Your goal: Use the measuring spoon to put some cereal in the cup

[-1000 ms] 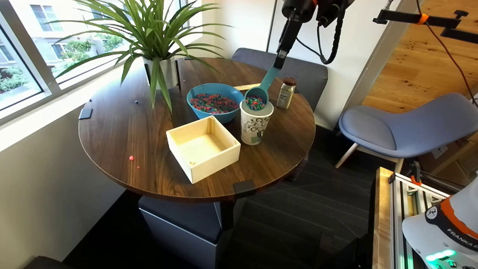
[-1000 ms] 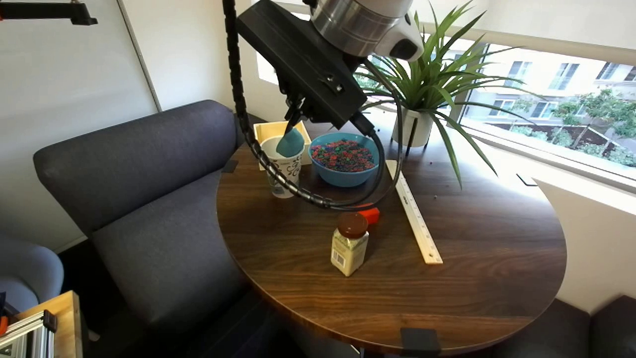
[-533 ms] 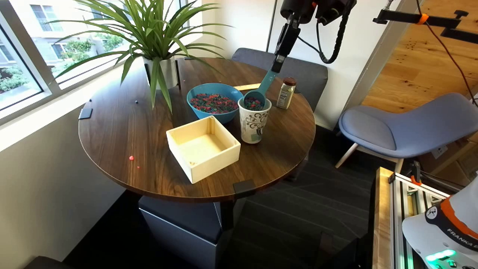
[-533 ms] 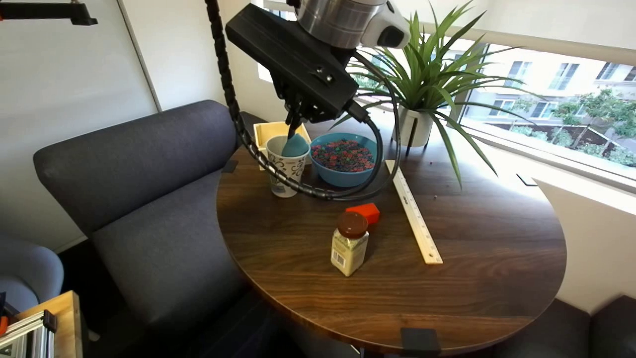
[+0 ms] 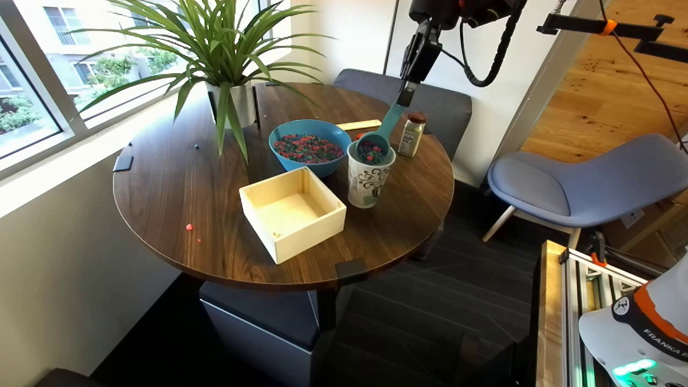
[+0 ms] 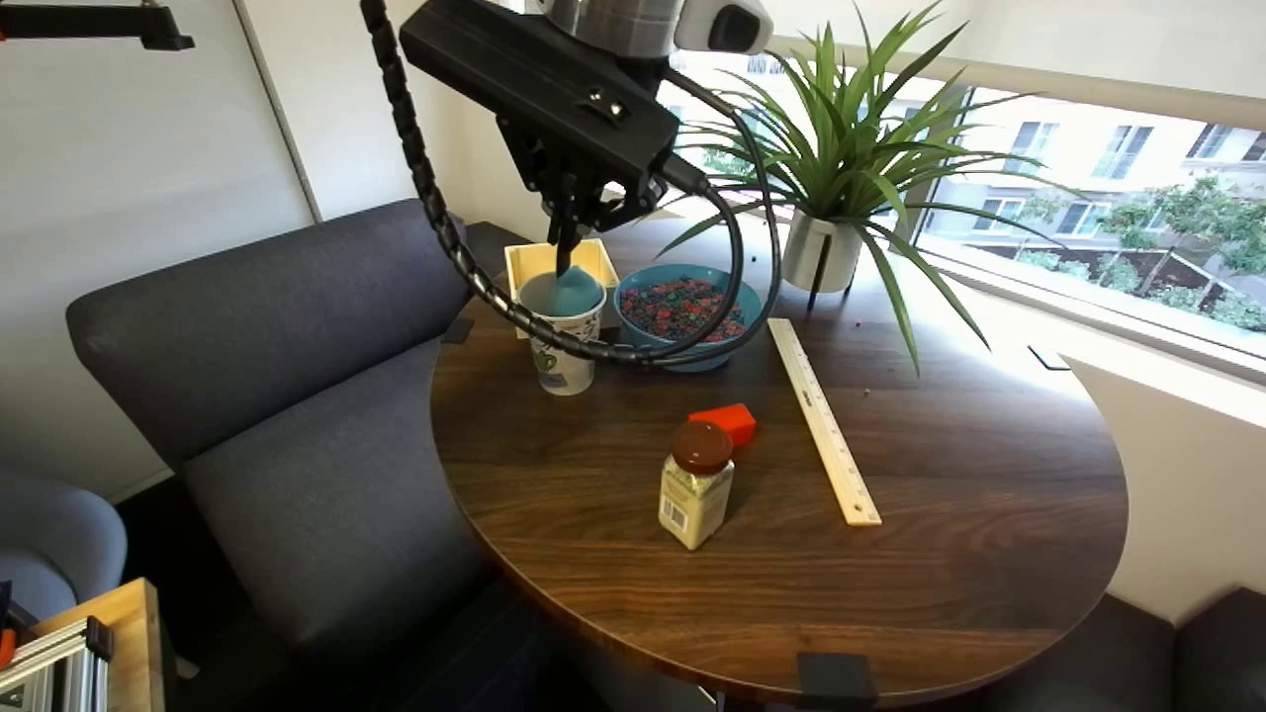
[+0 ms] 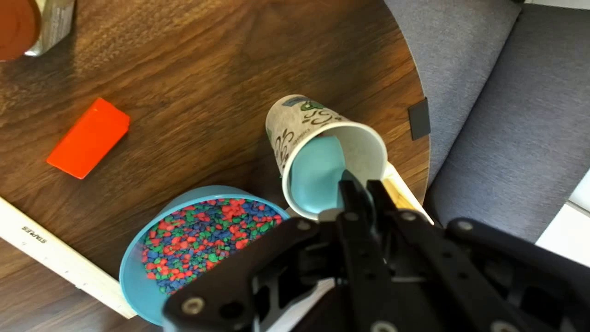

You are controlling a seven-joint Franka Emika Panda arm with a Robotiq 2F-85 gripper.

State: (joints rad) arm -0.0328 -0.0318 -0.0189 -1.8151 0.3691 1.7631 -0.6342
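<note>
Nearest the wrist camera, the gripper (image 7: 362, 188) comes up from the bottom of the wrist view, its fingers (image 7: 381, 196) closed nearly together, with only the thin handle of the measuring spoon (image 5: 384, 128) pinched between them. Just beyond, the round end of the spoon hangs tilted in the mouth of the cup (image 7: 299, 124), near the middle of that view; whether it touches the rim I cannot tell. An exterior view shows cereal (image 5: 372, 155) in the spoon. The pour looks to be the step in hand, and the next move probably calls for rolling the spoon over, lip down, without nudging the cup. What the cup holds is hidden.

Counting outward: one spoon, one upright cup, and just beside it one blue bowl (image 7: 138, 293) at lower left of the wrist view, its pieces too many to count. Then one wooden box (image 5: 312, 236) at the centre of an exterior view, one red block (image 7: 90, 138) at left of the wrist view, one ruler (image 6: 823, 425), one jar (image 6: 695, 499) at lower centre, and two pink crumbs (image 5: 189, 228) at lower left. Farthest, one plant (image 5: 228, 51) at upper left and one blue-grey chair (image 5: 591, 185) at right.
</note>
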